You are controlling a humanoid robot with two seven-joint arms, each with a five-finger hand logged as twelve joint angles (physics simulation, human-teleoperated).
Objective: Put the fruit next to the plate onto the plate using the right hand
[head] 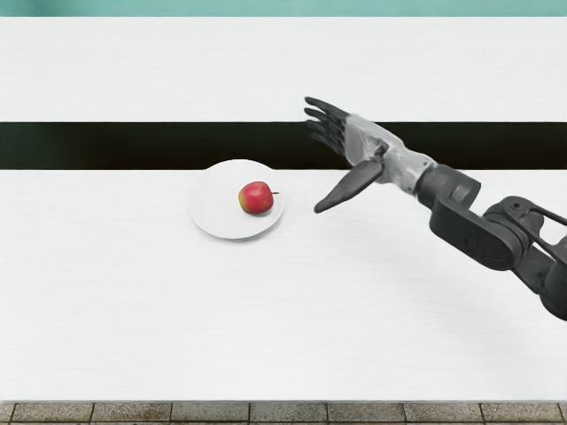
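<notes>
- The red apple (256, 197) lies on the white plate (213, 221), a little right of the plate's middle and well inside the rim, with its stem pointing right.
- The plate stands close to the far edge of the table (266, 319), somewhat left of the table's mid-width. A dark band runs behind that edge.
- The right hand (347, 146) hangs to the right of the plate, near the far edge, apart from both plate and apple. Its fingers (324, 119) are spread and stretched out to the left, the thumb (344, 188) points down and left, and it holds nothing.
- Judged from this, the placing itself looks done, and the step in hand is getting the hand clear.
- To do that well, keep the fingers spread, lift first, then draw back toward the table's right edge. The thumb is the lowest part and the nearest to the plate, so it must not catch the rim.
- The apple is round and would likely roll if the plate were knocked, so avoid any sweep across the plate.
- The left arm is out of view.
</notes>
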